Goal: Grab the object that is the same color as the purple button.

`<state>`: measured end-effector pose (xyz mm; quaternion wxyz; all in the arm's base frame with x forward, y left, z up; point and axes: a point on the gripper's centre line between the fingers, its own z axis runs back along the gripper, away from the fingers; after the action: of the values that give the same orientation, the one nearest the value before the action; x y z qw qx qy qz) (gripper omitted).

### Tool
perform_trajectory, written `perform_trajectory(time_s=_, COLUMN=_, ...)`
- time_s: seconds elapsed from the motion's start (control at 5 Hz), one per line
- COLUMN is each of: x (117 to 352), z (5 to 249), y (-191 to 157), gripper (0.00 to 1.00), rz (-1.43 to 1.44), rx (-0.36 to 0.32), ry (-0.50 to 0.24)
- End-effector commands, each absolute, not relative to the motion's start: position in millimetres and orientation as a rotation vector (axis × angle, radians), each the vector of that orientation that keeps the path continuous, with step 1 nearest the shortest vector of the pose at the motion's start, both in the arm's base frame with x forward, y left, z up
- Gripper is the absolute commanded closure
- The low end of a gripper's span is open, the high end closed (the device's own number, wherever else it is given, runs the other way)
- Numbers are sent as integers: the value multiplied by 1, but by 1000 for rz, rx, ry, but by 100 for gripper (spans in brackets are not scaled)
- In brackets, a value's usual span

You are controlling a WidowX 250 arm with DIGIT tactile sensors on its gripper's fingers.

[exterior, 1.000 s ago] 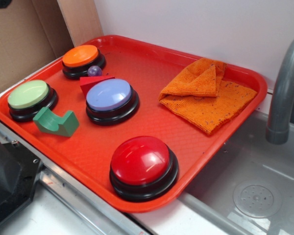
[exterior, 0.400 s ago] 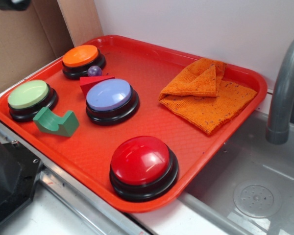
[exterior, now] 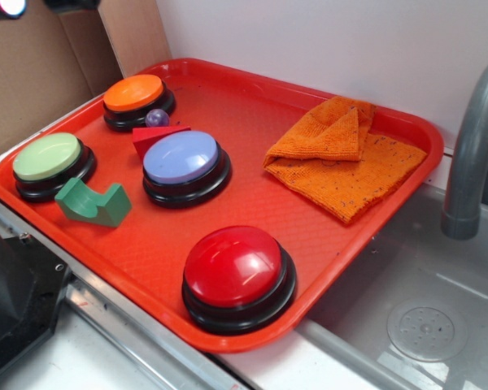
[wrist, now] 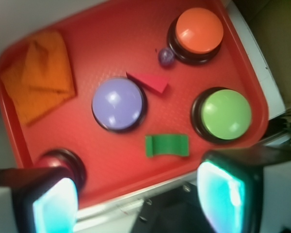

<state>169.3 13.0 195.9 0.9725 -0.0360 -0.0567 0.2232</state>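
The object, a small glossy purple ball [exterior: 156, 118], lies on the red tray [exterior: 252, 106] between the orange button [exterior: 134, 93] and a red wedge [exterior: 157, 136]. The purple button [exterior: 181, 158] stands just in front of the wedge. From the wrist view I look down on the ball [wrist: 166, 57] and the purple button [wrist: 118, 103] from high above. My gripper [wrist: 140, 199] is open, hovering over the tray's near edge, far from the ball, with nothing between its fingers [wrist: 56, 206]. In the exterior view only a dark bit of the arm [exterior: 65, 4] shows at the top left corner.
Also on the tray are a green button [exterior: 47, 157], a green arch block [exterior: 93, 203], a red button [exterior: 234, 266] and a folded orange cloth [exterior: 346, 154]. A grey faucet [exterior: 472, 154] and a sink [exterior: 415, 325] lie to the right. Cardboard stands behind the tray's left corner.
The dark part of the arm at the top left of the exterior view has slid to the right along the top edge. Nothing on the tray has moved.
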Motion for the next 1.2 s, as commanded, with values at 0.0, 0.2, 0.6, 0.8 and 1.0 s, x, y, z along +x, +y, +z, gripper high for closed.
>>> perform_trajectory(time_s=0.0, x=214, z=151, y=64, gripper=0, rz=834, rx=-25, ry=-199)
perform_trajectory(time_s=0.2, x=224, z=130, y=77, gripper=0, rz=933, rx=5, ry=-223)
perform_trajectory(time_s=0.6, x=252, z=70, y=94, gripper=0, rz=1037, rx=15, ry=-174)
perform_trajectory(time_s=0.8, x=263, z=45, y=94, gripper=0, rz=1062, rx=-8, ry=-162)
perform_trajectory(time_s=1.0, x=268, z=29, y=96, gripper=0, rz=1072, rx=22, ry=-147)
